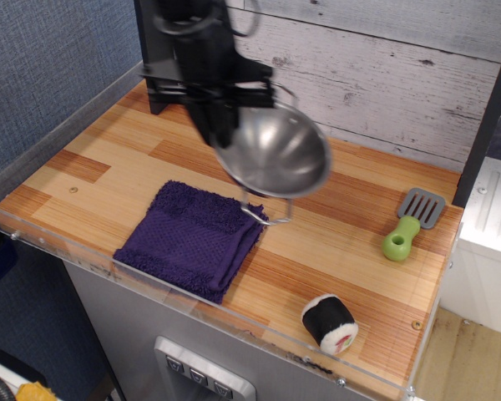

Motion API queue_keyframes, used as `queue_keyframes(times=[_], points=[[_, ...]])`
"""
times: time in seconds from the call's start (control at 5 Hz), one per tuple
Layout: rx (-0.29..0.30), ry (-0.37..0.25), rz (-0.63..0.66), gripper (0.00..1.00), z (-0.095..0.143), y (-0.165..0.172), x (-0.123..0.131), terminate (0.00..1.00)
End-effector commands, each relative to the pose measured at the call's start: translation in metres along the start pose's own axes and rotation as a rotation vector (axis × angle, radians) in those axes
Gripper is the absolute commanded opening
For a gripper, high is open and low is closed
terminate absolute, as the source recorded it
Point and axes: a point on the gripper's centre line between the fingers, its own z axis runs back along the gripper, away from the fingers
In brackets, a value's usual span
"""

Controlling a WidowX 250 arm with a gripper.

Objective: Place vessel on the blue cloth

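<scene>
The vessel is a shiny steel bowl with thin wire loop handles. It hangs tilted in the air, above the wooden table and just past the cloth's far right corner. My black gripper is shut on the bowl's left rim and carries it. One wire handle dangles below the bowl, over the cloth's right edge. The blue cloth is a folded dark purple-blue towel lying flat near the table's front edge, with nothing on it.
A green-handled grey spatula lies at the right. A sushi-roll toy sits near the front right edge. A dark post stands at the back left. A clear rim edges the wooden table.
</scene>
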Motion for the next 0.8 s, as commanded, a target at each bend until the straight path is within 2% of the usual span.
queue_keyframes(times=[0.0, 0.2, 0.6], points=[[0.002, -0.044, -0.002, 0.0, 0.021, 0.03, -0.018, 0.0], [-0.019, -0.02, -0.005, 0.0, 0.013, 0.041, -0.026, 0.0], [-0.012, 0.042, -0.035, 0.0, -0.008, 0.065, -0.045, 0.0]])
